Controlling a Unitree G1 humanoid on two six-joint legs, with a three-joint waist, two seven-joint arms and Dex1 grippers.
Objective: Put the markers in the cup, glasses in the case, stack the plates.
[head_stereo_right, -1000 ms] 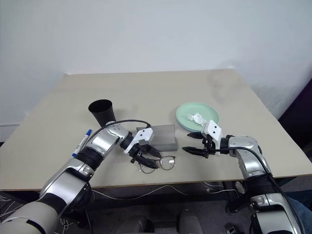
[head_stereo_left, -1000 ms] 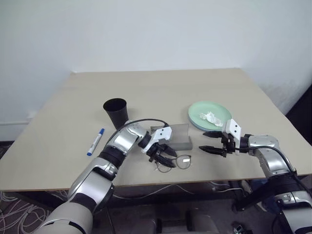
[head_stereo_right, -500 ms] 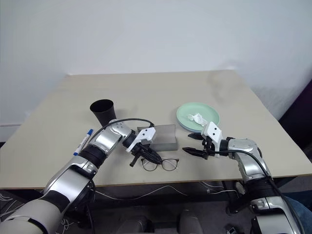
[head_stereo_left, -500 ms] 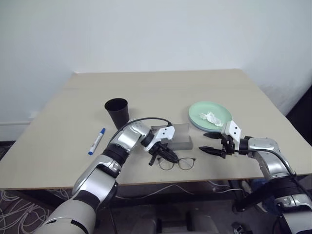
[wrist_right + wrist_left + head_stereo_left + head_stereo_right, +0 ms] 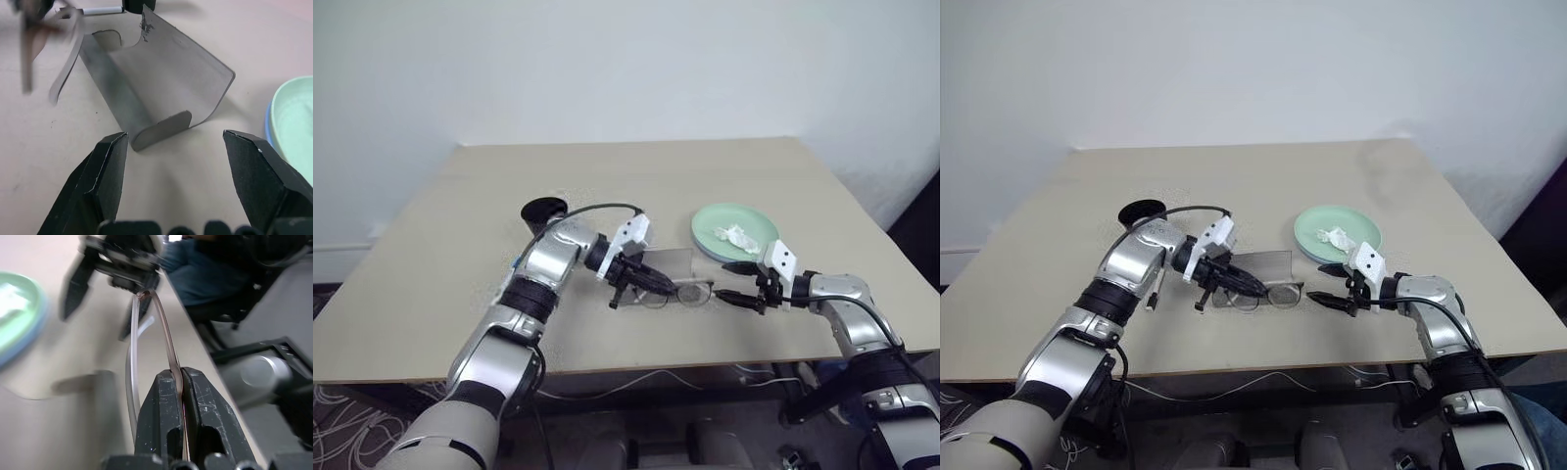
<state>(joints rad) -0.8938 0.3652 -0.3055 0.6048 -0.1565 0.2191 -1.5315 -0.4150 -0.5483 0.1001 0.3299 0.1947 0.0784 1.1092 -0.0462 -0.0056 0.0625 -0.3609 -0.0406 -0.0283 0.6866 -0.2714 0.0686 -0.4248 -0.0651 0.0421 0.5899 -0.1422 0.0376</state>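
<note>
Tan table [image 5: 607, 166]. You see the glasses [image 5: 677, 292] held crosswise, lenses toward the right gripper [image 5: 736, 282], which is spread wide, empty. Left gripper [image 5: 651, 282] pinches one temple, over the case [image 5: 671, 262].

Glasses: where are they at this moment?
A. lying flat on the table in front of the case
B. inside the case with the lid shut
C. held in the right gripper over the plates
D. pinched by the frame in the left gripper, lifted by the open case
D: the left gripper is shut on the thin frame of the glasses, holding them just in front of the open case, while the right gripper stands open, holding nothing.
</note>
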